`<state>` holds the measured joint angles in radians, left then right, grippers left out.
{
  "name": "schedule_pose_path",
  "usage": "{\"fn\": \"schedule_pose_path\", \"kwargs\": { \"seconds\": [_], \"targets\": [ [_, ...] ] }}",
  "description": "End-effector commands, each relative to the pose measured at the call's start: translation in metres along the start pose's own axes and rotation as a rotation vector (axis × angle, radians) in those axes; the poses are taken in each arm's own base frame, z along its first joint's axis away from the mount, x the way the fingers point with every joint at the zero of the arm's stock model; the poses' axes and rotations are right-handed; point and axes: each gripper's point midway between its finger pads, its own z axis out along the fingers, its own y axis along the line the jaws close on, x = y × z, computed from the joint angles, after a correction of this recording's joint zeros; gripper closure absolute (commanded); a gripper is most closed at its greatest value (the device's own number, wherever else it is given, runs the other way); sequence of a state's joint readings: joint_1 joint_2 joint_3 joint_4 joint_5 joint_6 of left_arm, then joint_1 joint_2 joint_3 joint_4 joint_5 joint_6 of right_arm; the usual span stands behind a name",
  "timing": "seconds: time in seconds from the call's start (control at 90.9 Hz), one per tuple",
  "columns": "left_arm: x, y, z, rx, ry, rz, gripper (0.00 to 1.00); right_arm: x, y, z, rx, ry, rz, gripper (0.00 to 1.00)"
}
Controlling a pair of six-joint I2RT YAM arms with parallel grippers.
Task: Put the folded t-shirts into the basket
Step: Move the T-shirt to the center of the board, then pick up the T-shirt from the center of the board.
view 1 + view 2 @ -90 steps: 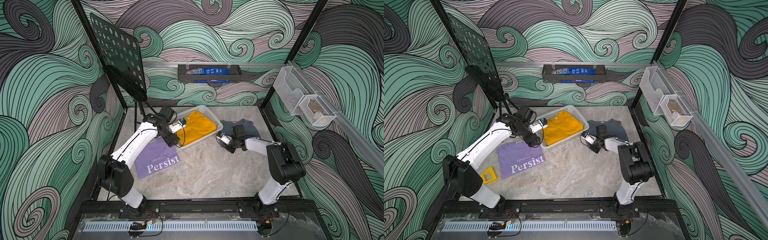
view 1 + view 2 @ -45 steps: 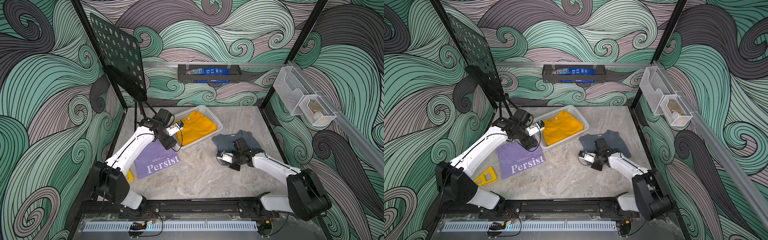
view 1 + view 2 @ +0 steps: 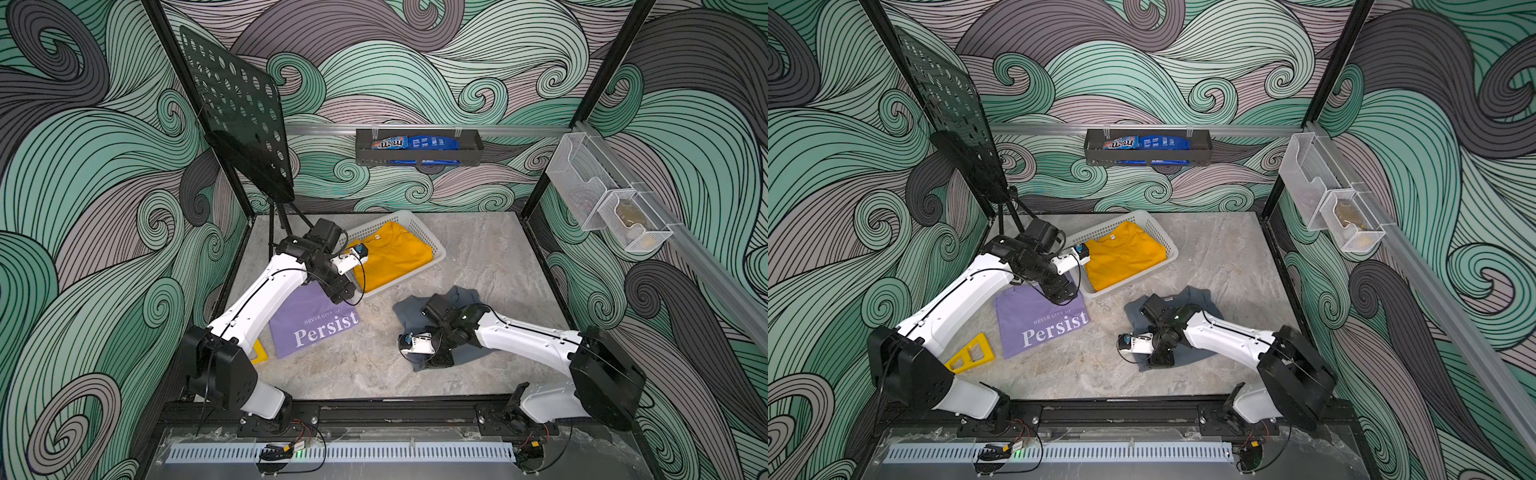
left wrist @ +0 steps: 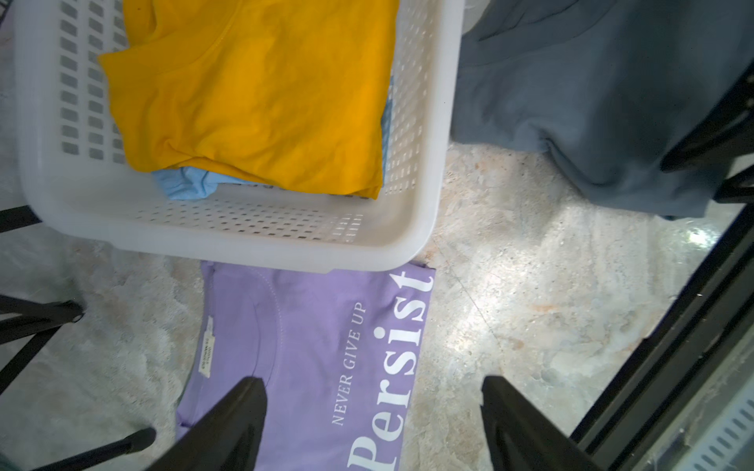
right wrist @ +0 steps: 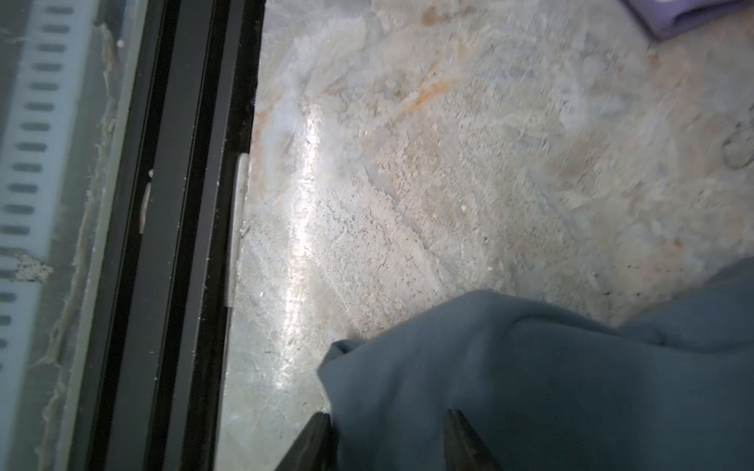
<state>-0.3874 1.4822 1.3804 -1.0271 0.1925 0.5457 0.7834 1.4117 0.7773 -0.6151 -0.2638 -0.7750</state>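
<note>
Robot lab cell: wave-mural walls [image 3: 415, 62], black frame [image 3: 395, 413].

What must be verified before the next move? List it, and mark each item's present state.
1. Left gripper ready to grasp: ok. Its jaws stand wide above the lavender t-shirt.
2. Lavender t-shirt flat and folded on the table: ok. One edge lies right at the basket rim.
3. Room in the basket: ok. The yellow t-shirt lies on the light blue t-shirt, inside the walls.
4. Grey t-shirt neatly folded: not ok. It is bunched on the table.
5. Right gripper free of the grey t-shirt: cannot tell. Its jaws stand apart, with cloth between the tips.
</note>
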Motion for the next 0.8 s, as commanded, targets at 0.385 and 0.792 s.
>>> {"fn": "schedule_pose_path", "kwargs": {
  "seconds": [0.385,0.792],
  "targets": [
    [-0.052,-0.115,0.068,0.209,-0.118,0.290,0.10,0.123,-0.159,-0.124,0.235,-0.346,0.710,0.33],
    [-0.083,-0.121,0.142,0.161,0.098,0.248,0.11,0.218,-0.214,-0.116,0.351,-0.276,1.044,0.21]
  ]
}}
